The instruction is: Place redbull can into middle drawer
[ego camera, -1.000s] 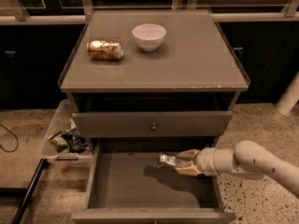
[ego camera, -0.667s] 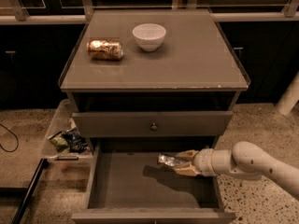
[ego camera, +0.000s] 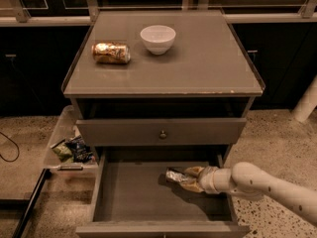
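Observation:
The redbull can (ego camera: pixel 174 175), slim and shiny silver, lies on its side between the fingers of my gripper (ego camera: pixel 189 178). The gripper is shut on it and reaches in from the right, low inside the open middle drawer (ego camera: pixel 131 195). This is the wide grey-brown box pulled out below the cabinet. The can sits over the right half of the drawer's flat bottom, very close to it. I cannot tell whether it touches. My white arm (ego camera: pixel 267 187) crosses the drawer's right wall.
A drawer with a small round knob (ego camera: pixel 162 134) is shut above. On the cabinet top (ego camera: pixel 208 68) stand a white bowl (ego camera: pixel 157 38) and a gold-brown can (ego camera: pixel 111 53) on its side. A clear bin of snack bags (ego camera: pixel 69 148) sits on the floor at left.
The gripper with the can has moved slightly left and down, deeper into the drawer. Nothing else has moved.

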Available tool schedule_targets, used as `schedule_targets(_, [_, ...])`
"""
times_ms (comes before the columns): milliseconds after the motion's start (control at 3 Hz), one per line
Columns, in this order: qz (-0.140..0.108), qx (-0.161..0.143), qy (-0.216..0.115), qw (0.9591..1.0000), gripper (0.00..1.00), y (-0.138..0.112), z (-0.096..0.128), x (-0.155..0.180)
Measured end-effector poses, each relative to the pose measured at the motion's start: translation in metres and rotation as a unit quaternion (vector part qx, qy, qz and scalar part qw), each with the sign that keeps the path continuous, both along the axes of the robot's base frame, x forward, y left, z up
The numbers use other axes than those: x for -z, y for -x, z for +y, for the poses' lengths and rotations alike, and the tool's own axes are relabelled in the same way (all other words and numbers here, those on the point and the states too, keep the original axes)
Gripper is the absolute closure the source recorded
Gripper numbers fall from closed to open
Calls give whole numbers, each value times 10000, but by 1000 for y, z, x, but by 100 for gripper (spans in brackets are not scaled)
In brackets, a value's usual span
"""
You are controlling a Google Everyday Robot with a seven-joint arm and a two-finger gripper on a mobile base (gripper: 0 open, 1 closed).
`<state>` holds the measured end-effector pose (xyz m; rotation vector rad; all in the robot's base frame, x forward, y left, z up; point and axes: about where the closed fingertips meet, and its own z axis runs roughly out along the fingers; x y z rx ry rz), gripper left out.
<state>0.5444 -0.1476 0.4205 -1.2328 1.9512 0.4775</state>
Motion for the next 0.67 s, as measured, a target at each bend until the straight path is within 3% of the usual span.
schedule_targets(667, [-293, 37, 221, 9993, 100, -12, 8, 35])
